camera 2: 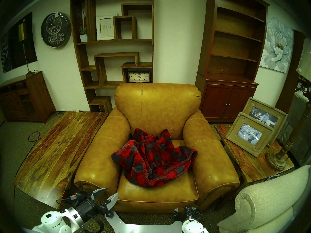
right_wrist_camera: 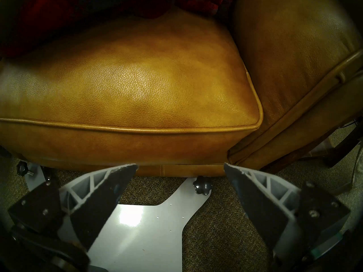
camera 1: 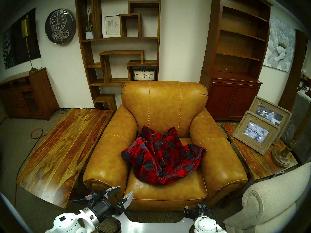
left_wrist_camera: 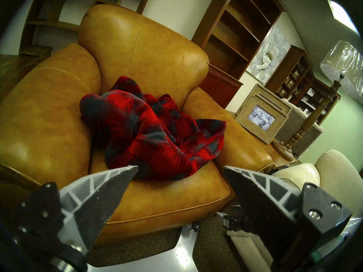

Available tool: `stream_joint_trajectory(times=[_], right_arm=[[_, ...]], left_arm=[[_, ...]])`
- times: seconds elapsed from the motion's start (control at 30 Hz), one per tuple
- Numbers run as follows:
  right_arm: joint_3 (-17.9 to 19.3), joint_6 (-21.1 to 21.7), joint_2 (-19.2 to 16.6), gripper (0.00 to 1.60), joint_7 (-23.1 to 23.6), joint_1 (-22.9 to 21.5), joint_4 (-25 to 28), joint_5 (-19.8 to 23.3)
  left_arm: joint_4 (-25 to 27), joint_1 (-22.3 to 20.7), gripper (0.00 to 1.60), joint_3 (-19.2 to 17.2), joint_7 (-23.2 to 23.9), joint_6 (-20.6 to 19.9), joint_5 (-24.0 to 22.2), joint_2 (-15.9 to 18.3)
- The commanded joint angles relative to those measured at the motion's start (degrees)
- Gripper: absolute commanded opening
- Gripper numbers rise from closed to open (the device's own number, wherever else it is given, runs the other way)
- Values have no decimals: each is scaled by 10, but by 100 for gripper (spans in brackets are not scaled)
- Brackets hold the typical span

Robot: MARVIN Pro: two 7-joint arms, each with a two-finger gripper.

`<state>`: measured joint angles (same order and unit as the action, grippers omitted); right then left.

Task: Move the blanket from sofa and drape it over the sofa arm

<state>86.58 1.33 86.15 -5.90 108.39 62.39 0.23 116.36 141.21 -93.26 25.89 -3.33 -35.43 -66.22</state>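
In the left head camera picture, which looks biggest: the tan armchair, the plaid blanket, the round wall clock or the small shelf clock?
Largest to smallest as they look:
1. tan armchair
2. plaid blanket
3. round wall clock
4. shelf clock
Both clocks sit farther back, so true sizes stay unsure.

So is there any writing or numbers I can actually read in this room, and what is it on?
"VIP": on the photo in the rear wooden picture frame.
"XII", "III", "IX": Roman numerals on the rectangular shelf clock.
Roman numerals ring the round wall clock; its centre label is too small to read.
The white-framed print on the shelf has text lines, too small to read.
The front picture frame shows blurred marks only.
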Motion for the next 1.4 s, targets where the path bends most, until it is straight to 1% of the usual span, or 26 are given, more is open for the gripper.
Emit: stream_joint_trajectory(times=[0.0,0.03,0.73,0.77,0.8,0.83,0.87,0.9,0.93,0.97,1.0,1.03,1.07,1.13,1.17,1.2,1.33,1.37], right_arm=[[0,0,0,160,0,0,6,0],[0,0,0,160,0,0,6,0],[0,0,0,160,0,0,6,0],[0,0,0,160,0,0,6,0],[0,0,0,160,0,0,6,0],[0,0,0,160,0,0,6,0],[0,0,0,160,0,0,6,0],[0,-1,0,160,0,0,6,0],[0,-1,0,160,0,0,6,0],[0,-1,0,160,0,0,5,0],[0,-1,0,160,0,0,5,0],[0,-1,0,160,0,-1,5,0],[0,-1,0,160,0,-1,4,0],[0,-1,0,160,0,-1,4,0],[0,-1,0,160,0,-1,3,0],[0,-1,0,160,0,-2,3,0],[0,-1,0,160,0,-2,2,0],[0,-1,0,160,0,-2,2,0]], left_arm=[[15,22,160,-11,35,18,-9,14],[21,28,160,-16,31,17,-5,15],[20,29,160,-19,38,18,-4,12],[19,30,160,-25,41,17,-10,13],[11,26,160,-31,53,8,-14,28],[11,26,160,-31,53,8,-14,28],[4,19,160,-35,58,-4,-30,29],[-8,-14,160,-11,31,-7,-3,19],[-15,-35,160,11,5,5,15,-2],[-11,-39,160,22,-11,2,16,-7],[-11,-39,160,22,-11,2,16,-7],[-8,-40,160,33,-19,0,33,-3],[-16,-55,160,51,-41,1,37,-24],[-15,-56,160,58,-46,2,44,-24],[-18,-67,160,69,-55,2,57,-28],[-18,-71,160,76,-62,0,57,-35],[-23,-105,160,112,-97,-9,84,-64],[-19,-103,160,117,-103,-8,92,-67]])
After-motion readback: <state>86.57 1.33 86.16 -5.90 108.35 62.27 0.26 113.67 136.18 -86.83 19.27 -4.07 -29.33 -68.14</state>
